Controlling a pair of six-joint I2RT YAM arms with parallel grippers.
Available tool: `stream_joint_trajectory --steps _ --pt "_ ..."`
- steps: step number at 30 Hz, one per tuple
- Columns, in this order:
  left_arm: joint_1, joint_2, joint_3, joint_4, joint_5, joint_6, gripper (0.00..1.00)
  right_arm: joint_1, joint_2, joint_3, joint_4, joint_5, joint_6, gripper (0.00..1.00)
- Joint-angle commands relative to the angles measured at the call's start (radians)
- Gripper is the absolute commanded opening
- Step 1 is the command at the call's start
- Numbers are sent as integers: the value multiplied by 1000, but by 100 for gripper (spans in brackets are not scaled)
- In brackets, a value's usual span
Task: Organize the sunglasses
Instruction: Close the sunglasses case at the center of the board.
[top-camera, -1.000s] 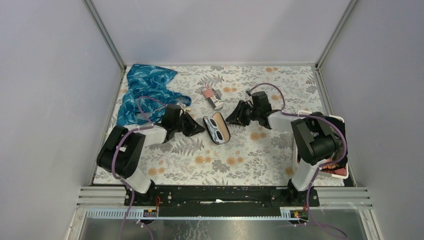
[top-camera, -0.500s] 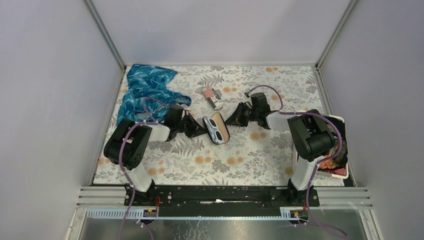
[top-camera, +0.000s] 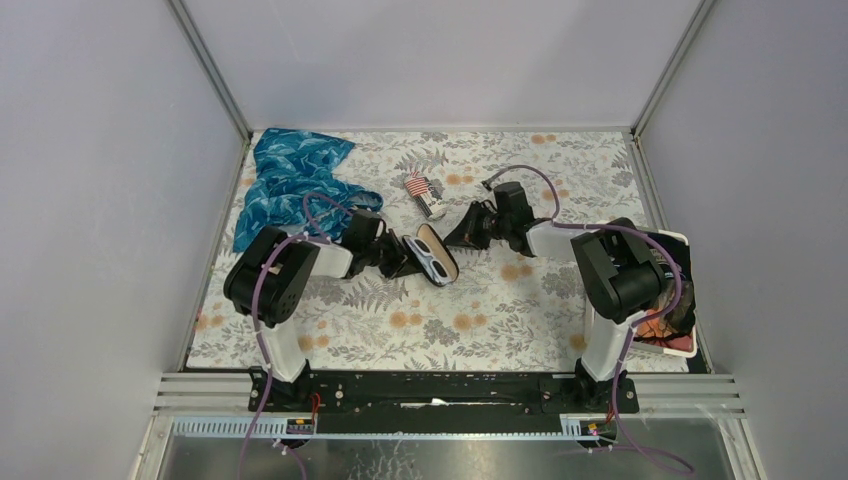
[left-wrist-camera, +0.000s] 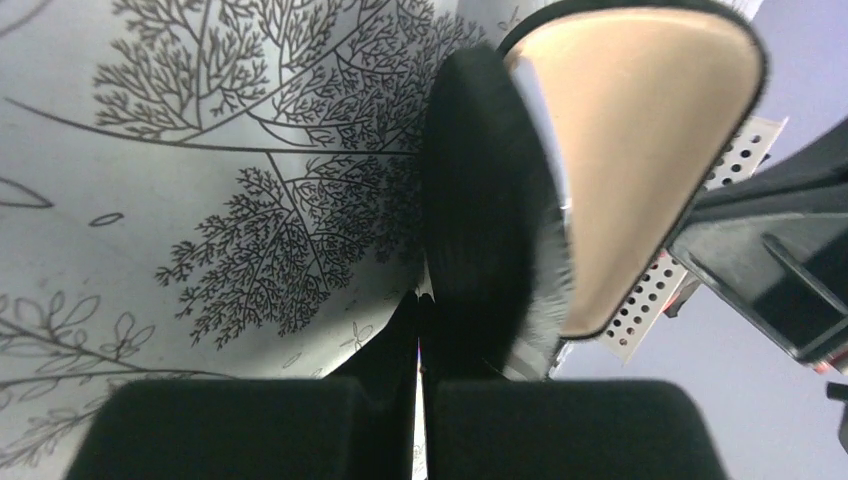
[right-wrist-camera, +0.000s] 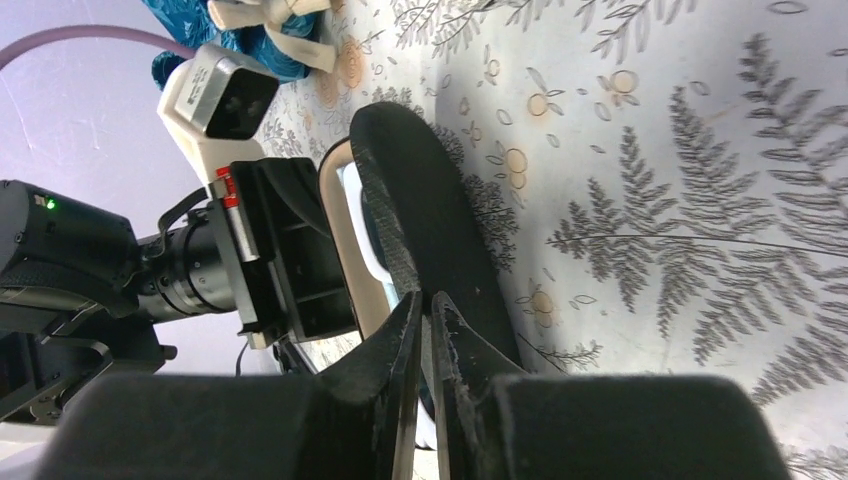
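Note:
An open black glasses case (top-camera: 443, 256) with a tan lining lies mid-table, and the sunglasses (top-camera: 430, 263) rest inside it, lenses dark in a pale frame. My left gripper (top-camera: 408, 262) is shut, its tips pressed against the case's left shell (left-wrist-camera: 480, 200), with nothing seen between them. My right gripper (top-camera: 453, 237) comes in from the upper right. Its fingers (right-wrist-camera: 455, 330) are pinched on the rim of the case's black shell (right-wrist-camera: 420, 200), leaving only a thin slit. The tan lining (left-wrist-camera: 640, 150) fills the upper right of the left wrist view. A pale frame (right-wrist-camera: 362, 235) peeks out beside the shell.
A crumpled blue cloth (top-camera: 290, 180) lies at the back left. A small striped item (top-camera: 422, 192) sits just behind the case. A white bin (top-camera: 684, 345) holding several things stands at the right edge beside the right arm. Grey walls enclose the floral table cover (top-camera: 480, 310).
My left gripper has slid right up against the case, still shut. My right gripper has moved left onto the case's rim and narrowed its jaws. The case has shifted slightly.

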Motion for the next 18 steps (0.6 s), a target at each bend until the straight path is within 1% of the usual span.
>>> stream_joint_trajectory --steps 1,9,15,18 --pt "-37 21 69 84 36 -20 1 89 17 37 0 -45 9 14" --pt "-41 48 105 76 45 -16 0 135 6 22 8 -37 22 13" --pt "-41 56 129 58 50 -5 0 147 1 11 5 -43 22 13" --pt "-41 44 137 44 56 2 0 146 -24 14 -24 -32 3 14"
